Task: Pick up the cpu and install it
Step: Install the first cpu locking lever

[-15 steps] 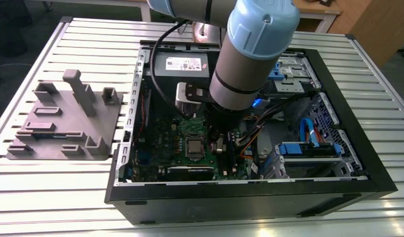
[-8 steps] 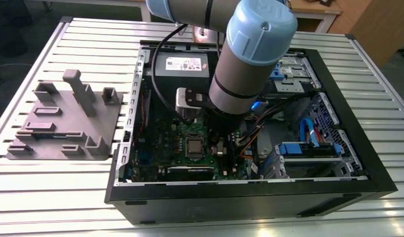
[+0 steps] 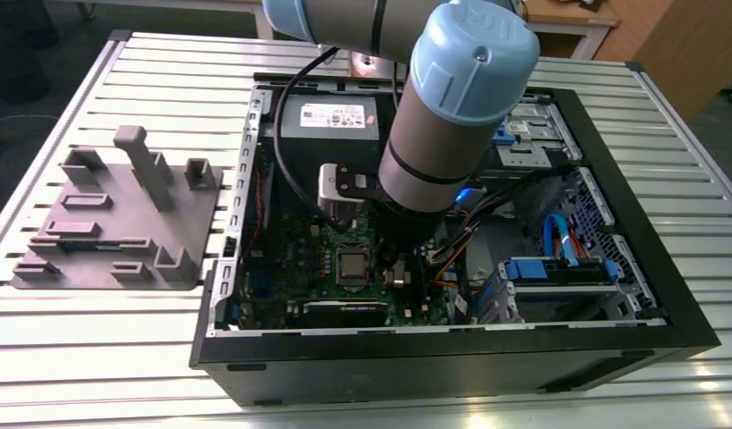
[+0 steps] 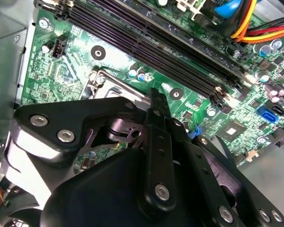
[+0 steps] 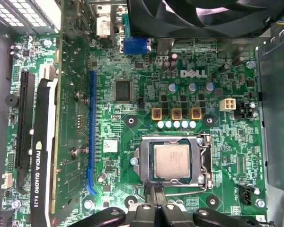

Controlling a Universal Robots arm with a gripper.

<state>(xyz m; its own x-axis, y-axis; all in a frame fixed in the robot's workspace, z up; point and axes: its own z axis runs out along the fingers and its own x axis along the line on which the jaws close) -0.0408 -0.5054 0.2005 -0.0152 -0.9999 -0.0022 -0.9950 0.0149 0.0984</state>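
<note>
Lighting's pretty even and soft overall, looks like overhead room light. The slatted table (image 3: 91,340) comes out bright, almost washed, while the open case (image 3: 461,353) under the arm (image 3: 443,116) sits in shadow. In the second wrist view the gripper (image 4: 154,101) is dark, close and a bit soft, with glare on the motherboard (image 4: 109,56) just beyond it. The first wrist view is crisp, with the cpu (image 5: 172,160) evenly lit.

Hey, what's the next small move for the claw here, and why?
Probably lift the claw straight up. The cpu already lies flat inside the socket on the motherboard, and the claw sits just off the socket's edge, not on the chip.
</note>
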